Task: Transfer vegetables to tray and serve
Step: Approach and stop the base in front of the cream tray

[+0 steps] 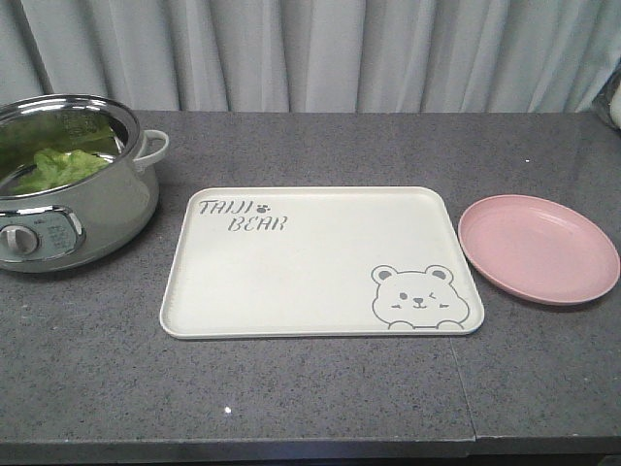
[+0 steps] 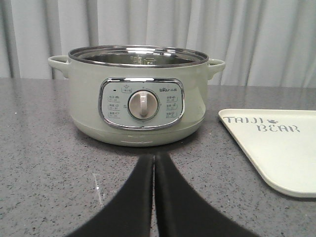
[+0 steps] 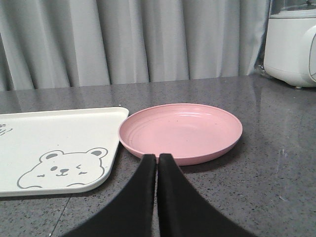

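Your lettuce point(image 1: 60, 167) is bright green and ruffled, lying inside the pot point(image 1: 109, 209); only the front view shows it. Both wrist views show jaws clenched on nothing.

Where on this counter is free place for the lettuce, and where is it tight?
The tray is fully bare inside, between the pot and the pink plate, also bare. The counter before and behind the tray, up to the curtain, is free. Tight: the tray-plate gap, and the pot, holding lettuce.
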Available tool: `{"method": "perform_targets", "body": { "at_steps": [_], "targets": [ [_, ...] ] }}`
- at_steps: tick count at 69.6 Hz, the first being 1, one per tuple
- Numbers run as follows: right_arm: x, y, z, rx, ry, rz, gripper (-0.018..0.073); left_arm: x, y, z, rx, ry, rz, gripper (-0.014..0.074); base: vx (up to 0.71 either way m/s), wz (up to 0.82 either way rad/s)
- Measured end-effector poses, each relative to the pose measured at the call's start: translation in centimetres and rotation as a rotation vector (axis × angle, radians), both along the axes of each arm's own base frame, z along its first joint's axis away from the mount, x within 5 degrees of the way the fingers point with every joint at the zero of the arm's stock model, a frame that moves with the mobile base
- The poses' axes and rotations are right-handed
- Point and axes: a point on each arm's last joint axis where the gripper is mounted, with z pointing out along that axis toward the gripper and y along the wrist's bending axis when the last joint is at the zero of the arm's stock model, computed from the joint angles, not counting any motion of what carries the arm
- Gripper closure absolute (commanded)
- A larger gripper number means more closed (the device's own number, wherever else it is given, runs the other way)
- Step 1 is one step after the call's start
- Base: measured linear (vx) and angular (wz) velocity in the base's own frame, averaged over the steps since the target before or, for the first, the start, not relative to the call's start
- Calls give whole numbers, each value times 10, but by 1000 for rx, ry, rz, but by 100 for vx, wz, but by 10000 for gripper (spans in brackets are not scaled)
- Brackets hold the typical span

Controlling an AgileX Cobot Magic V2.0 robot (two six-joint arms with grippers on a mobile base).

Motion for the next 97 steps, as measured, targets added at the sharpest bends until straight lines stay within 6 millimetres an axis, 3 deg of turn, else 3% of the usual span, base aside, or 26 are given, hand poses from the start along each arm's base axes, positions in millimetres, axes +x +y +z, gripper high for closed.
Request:
{"method": "perform_targets", "body": {
  "at_steps": [97],
  "targets": [
    [0, 0, 0, 0, 0, 0, 562, 0, 0, 0, 0, 0, 0, 602, 0, 0]
  ]
}}
